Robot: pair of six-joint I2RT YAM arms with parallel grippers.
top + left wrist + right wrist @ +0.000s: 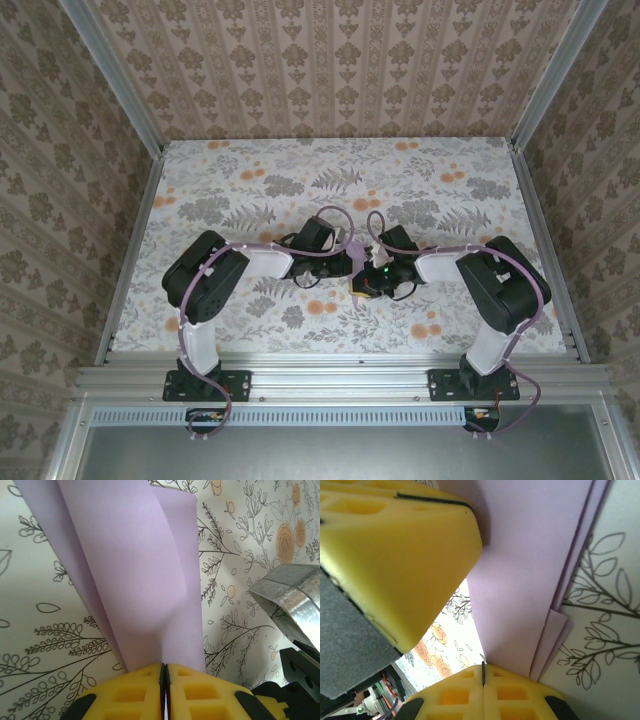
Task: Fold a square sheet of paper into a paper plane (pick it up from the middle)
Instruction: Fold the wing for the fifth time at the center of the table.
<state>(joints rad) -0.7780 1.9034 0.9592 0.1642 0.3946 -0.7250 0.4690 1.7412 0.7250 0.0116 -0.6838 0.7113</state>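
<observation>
The lavender sheet of paper (135,580) is folded into several layers and fans upward from my left gripper (165,672), whose yellow jaws are slightly open at its lower end. My right gripper (483,674) is shut, seam tight. A flap of the same paper (530,565) runs down to that seam and lies behind the right-hand finger; I cannot tell if it is pinched there. One yellow finger (405,555) of the left gripper looms close at the upper left. From above, both grippers (350,268) (374,280) meet over the table's middle.
The floral tabletop (330,180) spreads behind and beside the arms, ringed by patterned walls and aluminium rails (340,375). A silver-taped part of the right arm (287,597) sits close on the right of the left wrist view. Purple cables (335,215) loop over both wrists.
</observation>
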